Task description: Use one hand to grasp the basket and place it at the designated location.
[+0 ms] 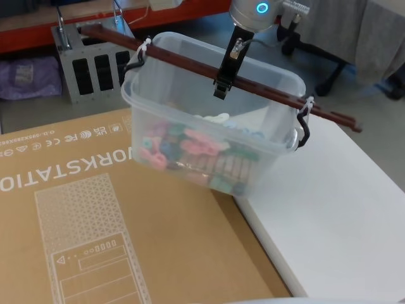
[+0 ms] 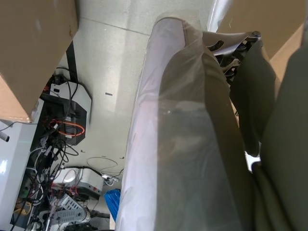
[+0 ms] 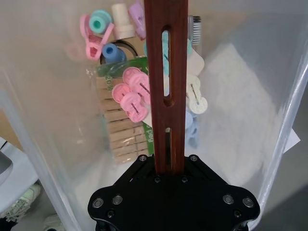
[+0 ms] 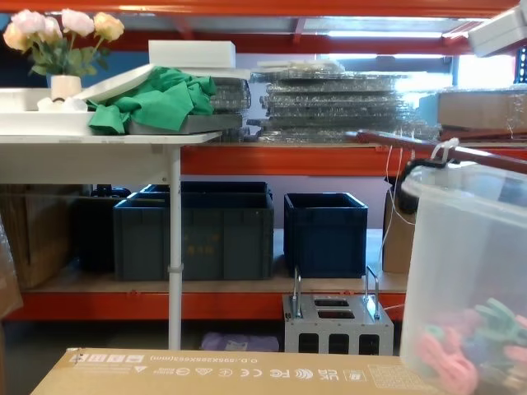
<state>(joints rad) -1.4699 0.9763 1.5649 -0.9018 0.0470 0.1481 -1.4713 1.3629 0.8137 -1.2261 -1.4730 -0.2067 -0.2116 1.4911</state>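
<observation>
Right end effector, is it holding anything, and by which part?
The right end effector holds the basket by its reddish-brown bar handle, clamped near the bar's middle.

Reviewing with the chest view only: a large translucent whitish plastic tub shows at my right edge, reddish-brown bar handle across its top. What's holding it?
Observer: The right gripper is shut on the reddish-brown bar handle near its middle, coming from above.
Operator: What's beneath the tub?
Observer: The large translucent whitish plastic tub is tilted over the seam between a brown cardboard box and a white table; contact I cannot tell.
Operator: And inside?
Observer: Pink plastic pegs and a pack of wooden clothes pegs.
</observation>
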